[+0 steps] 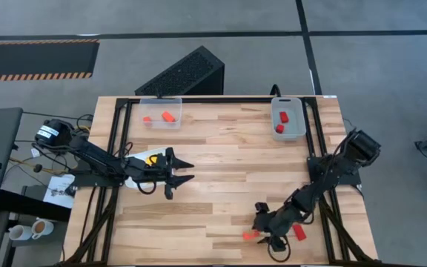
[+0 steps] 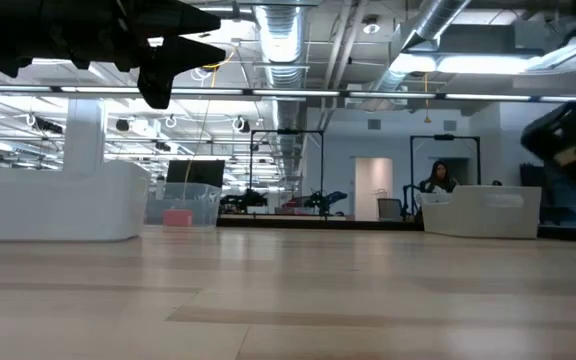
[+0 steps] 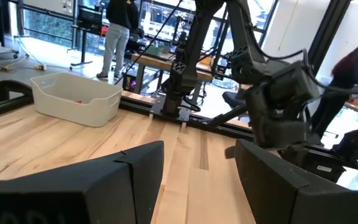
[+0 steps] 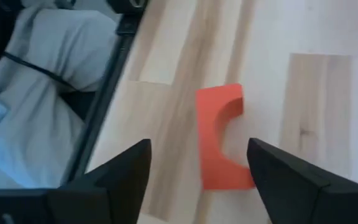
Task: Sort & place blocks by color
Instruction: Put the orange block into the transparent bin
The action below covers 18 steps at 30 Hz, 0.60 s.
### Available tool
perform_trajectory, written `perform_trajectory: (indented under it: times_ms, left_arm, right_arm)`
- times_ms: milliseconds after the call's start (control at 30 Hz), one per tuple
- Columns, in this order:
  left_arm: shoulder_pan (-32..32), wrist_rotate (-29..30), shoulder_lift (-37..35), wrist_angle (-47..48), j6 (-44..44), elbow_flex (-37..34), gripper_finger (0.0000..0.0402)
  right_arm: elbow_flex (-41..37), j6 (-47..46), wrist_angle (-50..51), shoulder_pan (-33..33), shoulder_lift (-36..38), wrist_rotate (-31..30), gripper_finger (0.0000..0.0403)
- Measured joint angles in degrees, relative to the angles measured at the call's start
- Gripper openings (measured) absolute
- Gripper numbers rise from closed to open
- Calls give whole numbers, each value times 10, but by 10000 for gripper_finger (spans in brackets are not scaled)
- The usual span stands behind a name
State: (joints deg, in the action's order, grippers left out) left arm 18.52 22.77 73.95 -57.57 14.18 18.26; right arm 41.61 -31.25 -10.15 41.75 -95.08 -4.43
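Note:
My right gripper (image 1: 260, 233) is open near the table's near right corner. Its fingers stand on either side of an orange-red arch block (image 4: 221, 138) that lies flat on the table, also seen in the high view (image 1: 250, 236). A red block (image 1: 299, 232) lies just right of that arm. My left gripper (image 1: 191, 171) is open above the table's left middle and holds nothing. A yellow block (image 1: 152, 158) shows beside the left arm, partly hidden by it. Orange blocks (image 1: 169, 116) lie in the far left bin, red blocks (image 1: 282, 122) in the far right bin.
Two bins stand at the far edge, a clear one left (image 1: 161, 102) and an opaque one right (image 1: 299, 126). A white tray (image 1: 138, 159) lies under the left arm. Bare wood spreads across the table's middle (image 1: 228, 170). People show in the room beyond the table.

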Motion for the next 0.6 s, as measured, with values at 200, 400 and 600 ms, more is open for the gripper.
perform_trajectory:
  times_ms: [200, 400, 600]
  left_arm:
    - [0, -11, 0, 2, 6, 0, 184]
    - [0, -8, 0, 3, 2, 0, 184]
    - [0, -6, 0, 6, 2, 0, 184]
  right_arm:
    - [2, -2, 0, -12, -53, -4, 313]
    - [4, 1, 18, -17, -71, -3, 294]
    - [1, 12, 62, -19, -31, -20, 200]
